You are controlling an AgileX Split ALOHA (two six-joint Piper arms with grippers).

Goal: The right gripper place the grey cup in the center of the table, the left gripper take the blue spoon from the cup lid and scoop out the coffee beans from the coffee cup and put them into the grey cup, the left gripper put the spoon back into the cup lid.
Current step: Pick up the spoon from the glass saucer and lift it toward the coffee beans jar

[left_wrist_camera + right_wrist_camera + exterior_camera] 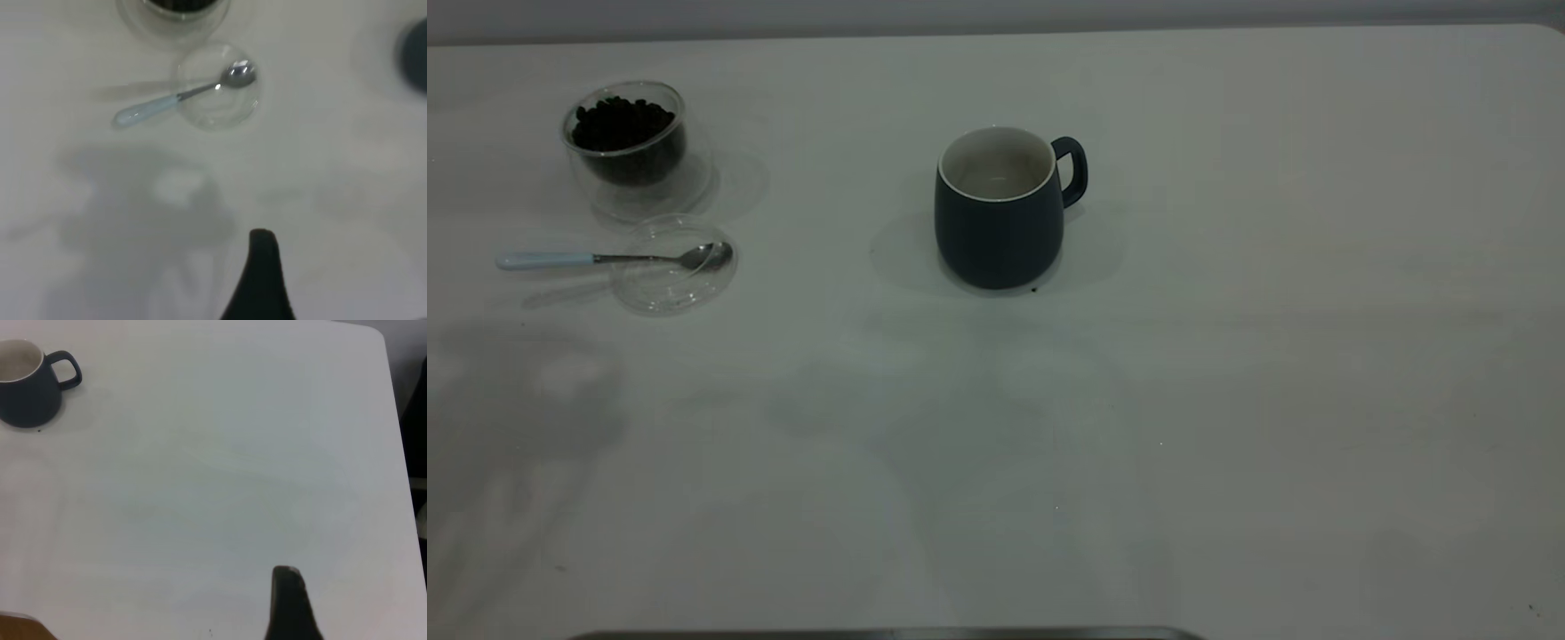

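The grey cup [1000,222] stands upright near the middle of the table [1227,400], handle to the right, its white inside showing no beans. At the far left the coffee cup [636,151] holds coffee beans [623,124]. Just in front of it lies the cup lid [671,276], with the blue spoon [596,260] resting bowl-in-lid and its handle pointing left. Neither arm appears in the exterior view. A black part of my left gripper [263,267] hangs above bare table, well short of the spoon [173,101]. My right gripper [287,600] hovers far from the grey cup [30,393].
A tiny dark speck [1034,289] lies at the grey cup's base. The table's rounded far corner [373,333] and right edge show in the right wrist view. A dark strip [889,634] runs along the near edge.
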